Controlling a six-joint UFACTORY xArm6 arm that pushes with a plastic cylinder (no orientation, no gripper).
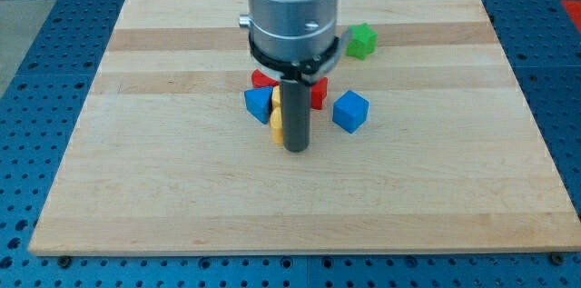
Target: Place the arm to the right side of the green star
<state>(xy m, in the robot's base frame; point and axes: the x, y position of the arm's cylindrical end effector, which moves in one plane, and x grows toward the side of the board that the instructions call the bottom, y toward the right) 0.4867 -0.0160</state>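
Near table (182, 197) centre, my tip (296, 148) sits just right of a yellow block (276, 123), amid a cluster: blue block (258, 104) left, red blocks (318, 94) behind, blue cube (350, 111) right. Green star (361, 41) lies farther back and right, well apart from the tip. No hand on this rod, so apart or together can't be told.

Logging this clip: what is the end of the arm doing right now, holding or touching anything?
No gripper: my tip holds nothing, down on the board beside the yellow block, well short of the green star.
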